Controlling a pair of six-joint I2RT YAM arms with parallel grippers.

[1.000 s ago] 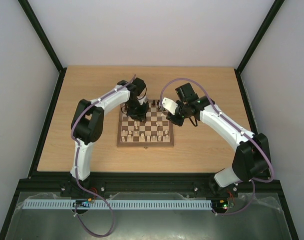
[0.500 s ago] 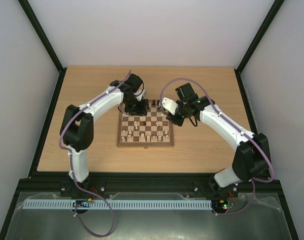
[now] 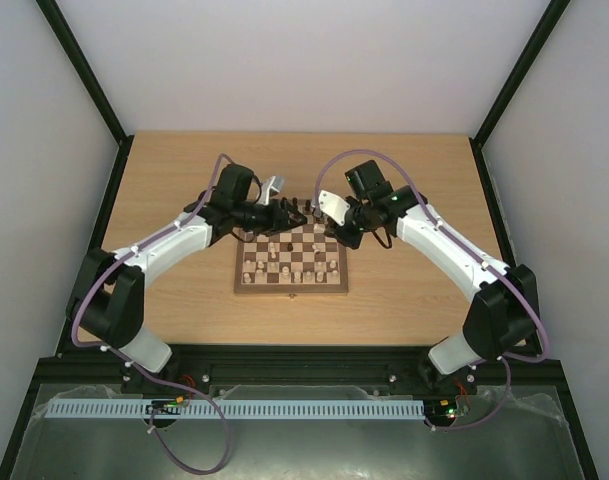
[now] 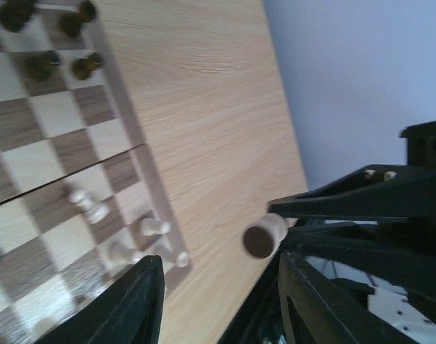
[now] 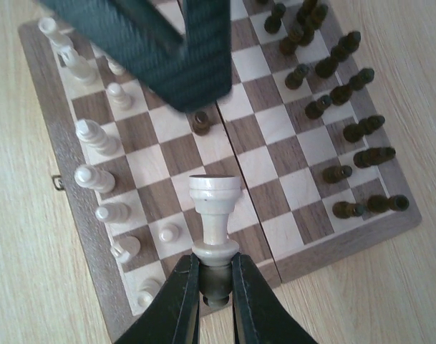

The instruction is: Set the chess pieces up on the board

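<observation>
The right wrist view gives the clearest look. The right fingers [image 5: 180, 304] are clenched on one end of a pale piece [image 5: 214, 208], whose flared free end points away from them. It hangs above the right-hand edge of the board [image 5: 289, 259], not touching any square.

The same view shows how the board is filled. Pale pieces [image 5: 94, 137] stand along the near side, by the small clasp, and dark pieces [image 5: 346, 129] crowd the far side. One lone dark piece [image 5: 200, 122] stands in the middle squares. A dark, blurred part of the left arm [image 5: 157, 50] fills the top of this picture.

The left wrist view adds two things. The left fingers [image 4: 135, 304] are spread apart with nothing between them, over the far half of the board. Further off, the held pale piece shows at the tips of the right arm's dark fingers, with a dark round face on its free end.

From the top view, both arms reach in over the far half of the board, the left from the near-left corner. The pieces are too small there to tell apart.
</observation>
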